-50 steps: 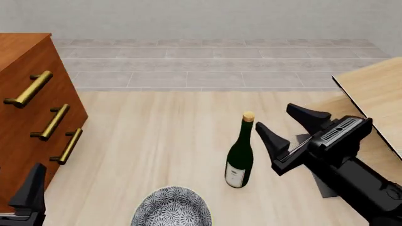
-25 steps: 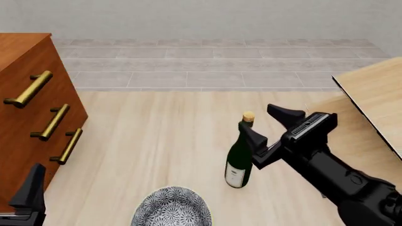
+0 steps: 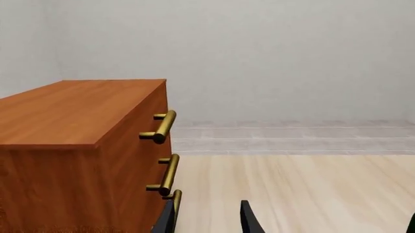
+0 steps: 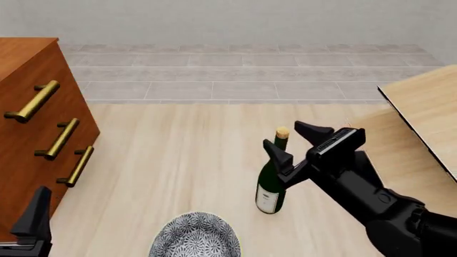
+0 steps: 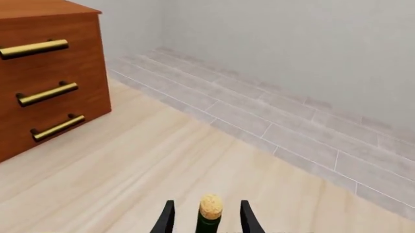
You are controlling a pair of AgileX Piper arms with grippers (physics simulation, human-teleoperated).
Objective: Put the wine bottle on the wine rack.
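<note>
1. Wine rack (image 4: 428,107): tan boards, table's right edge.
2. Wine bottle (image 4: 272,179): upright mid-table, neck between my right gripper (image 4: 296,144) fingers, still spread, ungripped.
3. Risk, I reckon: closing off-centre tips bottle.
4. Left gripper (image 3: 206,218): parted, idle.

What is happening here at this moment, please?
The right gripper is open around the neck of the wine bottle, which stands upright on the table; its fingers are not closed on it. The left gripper is open, idle beside the drawer cabinet. The wine rack waits at the right edge.
</note>
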